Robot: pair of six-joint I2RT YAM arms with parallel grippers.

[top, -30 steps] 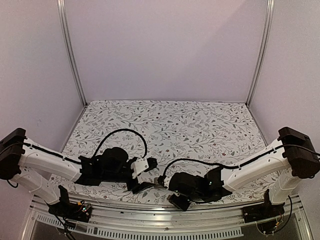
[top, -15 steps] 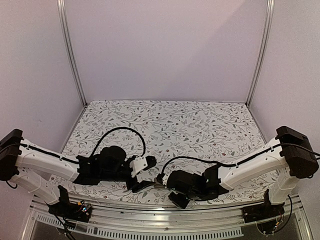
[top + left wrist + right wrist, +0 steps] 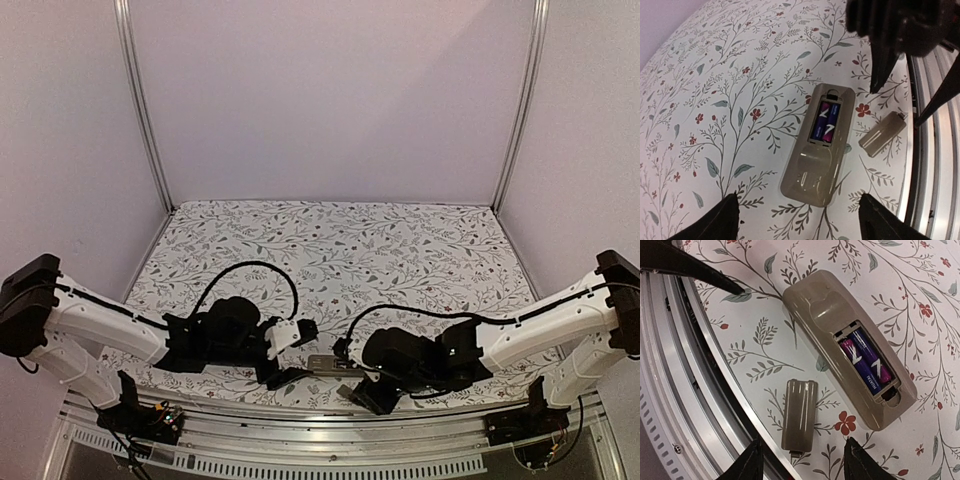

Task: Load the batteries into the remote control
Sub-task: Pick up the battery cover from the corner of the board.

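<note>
Along the table's (image 3: pixel 400 240) near edge the remote control (image 3: pixel 850 347) lies back-up, batteries (image 3: pixel 865 361) end toward the right gripper (image 3: pixel 804 442). It and the left gripper (image 3: pixel 797 200) hang with jaws spread.

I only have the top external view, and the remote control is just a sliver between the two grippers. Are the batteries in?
Observer: Yes, two batteries lie side by side in the back recess of the remote control.
Operator: Where is the cover?
Observer: The battery cover is off. It lies on the floral tablecloth beside the remote control, not touching it.
Operator: Is either gripper holding anything?
Observer: No, the left gripper and right gripper are both open and empty.
</note>
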